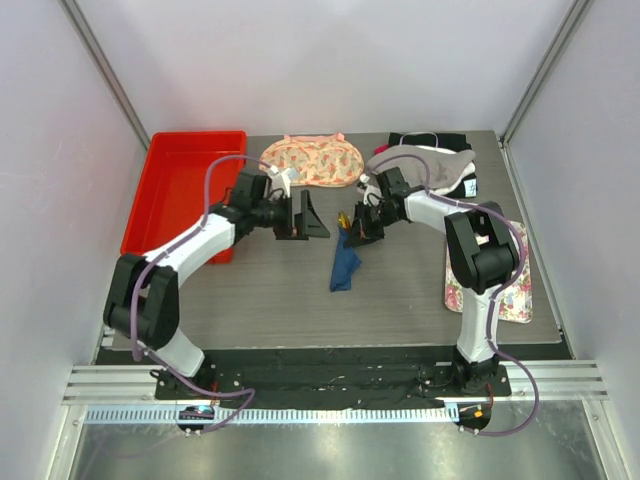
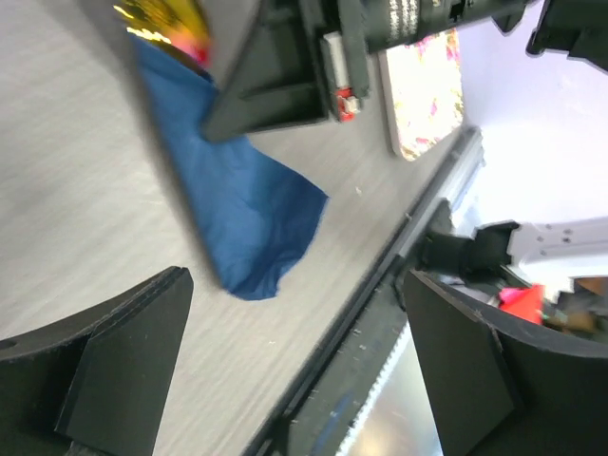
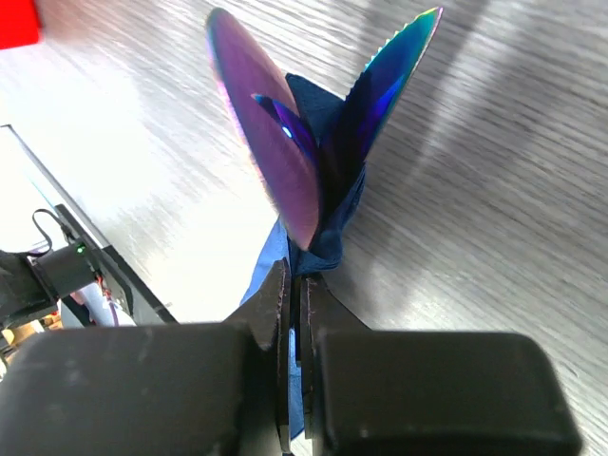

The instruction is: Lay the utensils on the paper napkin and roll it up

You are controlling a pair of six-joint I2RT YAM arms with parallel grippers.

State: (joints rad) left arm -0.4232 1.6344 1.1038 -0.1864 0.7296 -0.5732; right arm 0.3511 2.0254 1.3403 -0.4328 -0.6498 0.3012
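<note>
The dark blue paper napkin (image 1: pixel 345 262) is bunched around the utensils and trails down onto the table. My right gripper (image 1: pixel 362 222) is shut on its upper end; the right wrist view shows the jaws pinching blue paper (image 3: pixel 332 223) at the right gripper (image 3: pixel 296 285). Two shiny purple-blue utensils, a spoon bowl (image 3: pixel 271 142) and a serrated blade (image 3: pixel 399 66), stick out of the fold. My left gripper (image 1: pixel 300 215) stands wide open just left of the bundle, holding nothing. Its wrist view has the napkin (image 2: pixel 242 209), a yellow-pink utensil end (image 2: pixel 166 19) and the open left gripper (image 2: pixel 299 370).
A red tray (image 1: pixel 185 190) sits at the back left, with a peach floral cloth (image 1: pixel 312 160) behind the grippers. A grey and black cloth (image 1: pixel 435 160) lies at the back right. A white floral mat (image 1: pixel 490 275) lies along the right side under the right arm.
</note>
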